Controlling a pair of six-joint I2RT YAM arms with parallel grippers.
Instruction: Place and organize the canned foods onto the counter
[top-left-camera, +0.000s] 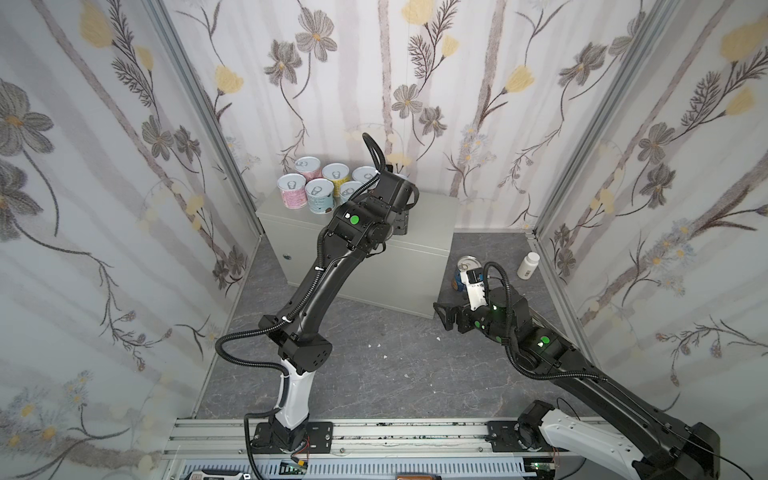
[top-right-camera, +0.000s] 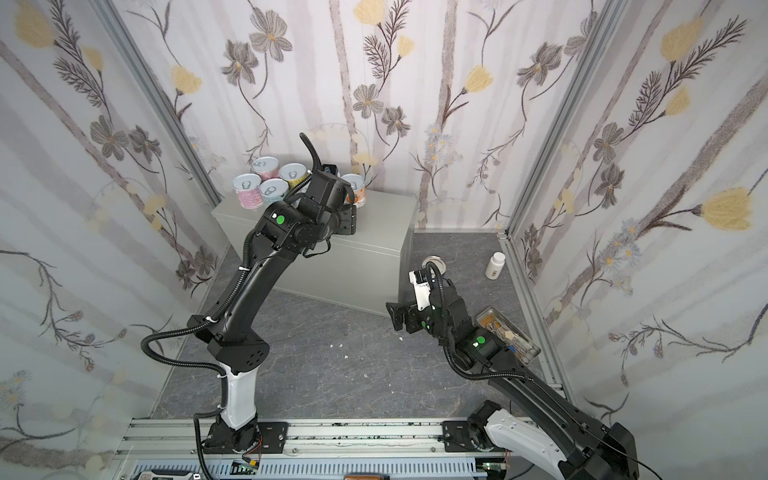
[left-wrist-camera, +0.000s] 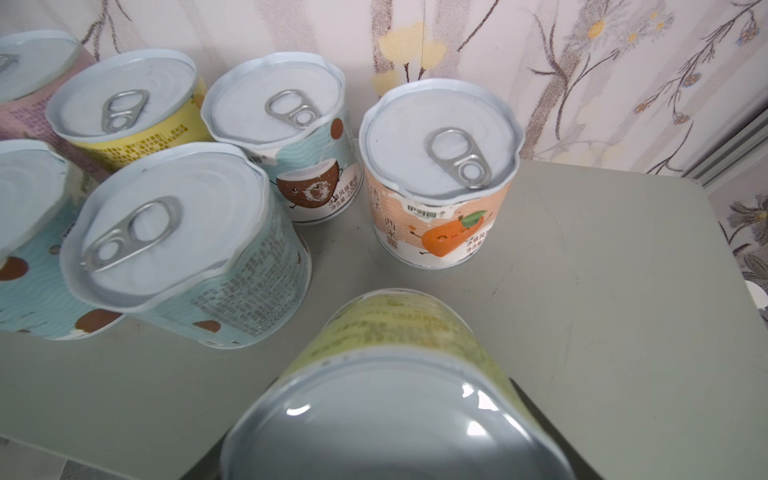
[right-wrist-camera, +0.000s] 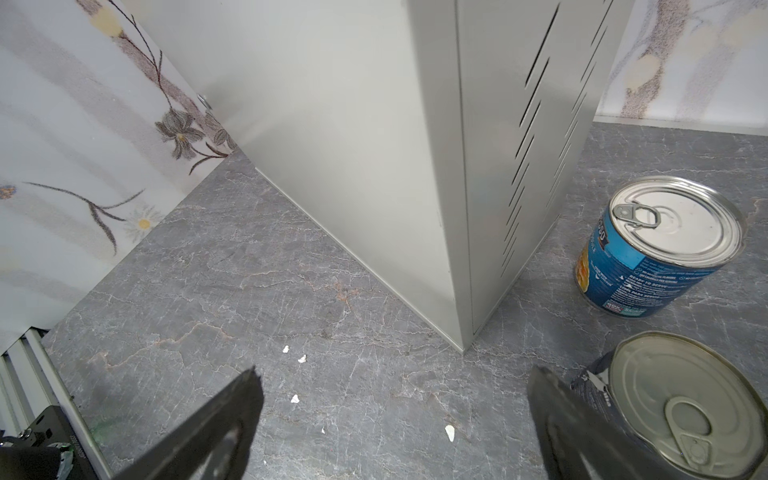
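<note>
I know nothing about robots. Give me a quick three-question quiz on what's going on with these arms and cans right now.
1. True or false: the right gripper is clamped on a can.
2. Where is the blue can? A) on the floor beside the counter; B) on top of the counter; C) in a gripper.
3. Which gripper holds the green-labelled can over the counter?

Key:
1. False: its jaws stand open with nothing between them.
2. A.
3. The left gripper.
</note>
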